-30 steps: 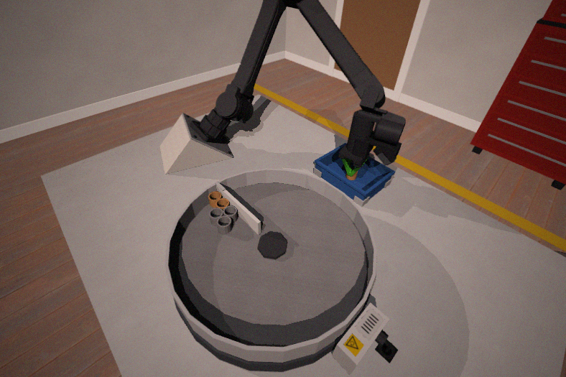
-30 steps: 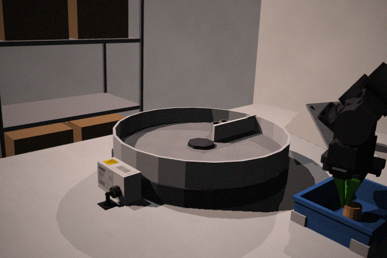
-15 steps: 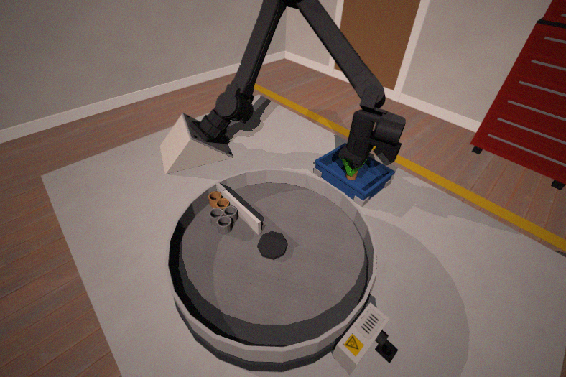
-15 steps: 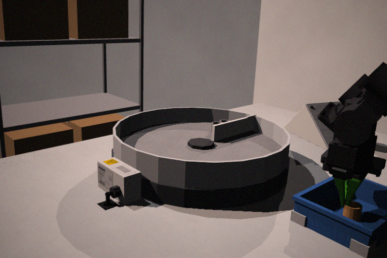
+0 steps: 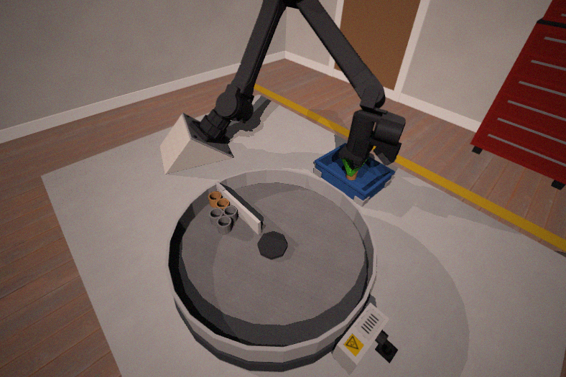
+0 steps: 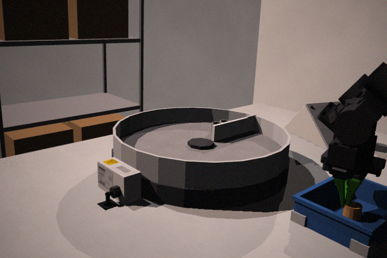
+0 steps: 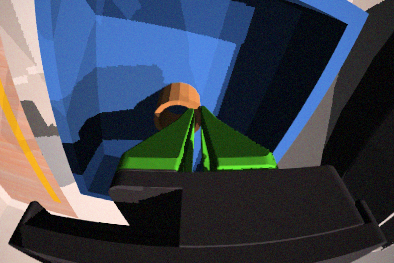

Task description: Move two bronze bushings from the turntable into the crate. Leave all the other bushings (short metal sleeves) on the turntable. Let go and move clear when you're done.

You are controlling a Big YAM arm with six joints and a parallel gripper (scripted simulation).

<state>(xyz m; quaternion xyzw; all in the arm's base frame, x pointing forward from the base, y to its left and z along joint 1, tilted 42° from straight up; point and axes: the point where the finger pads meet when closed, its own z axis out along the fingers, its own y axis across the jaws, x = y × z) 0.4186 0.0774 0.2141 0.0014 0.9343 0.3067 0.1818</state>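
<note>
Bronze bushing (image 5: 351, 177) (image 6: 351, 212) (image 7: 181, 92) inside blue crate (image 5: 337, 181) (image 6: 328, 221) (image 7: 145, 44)
</note>
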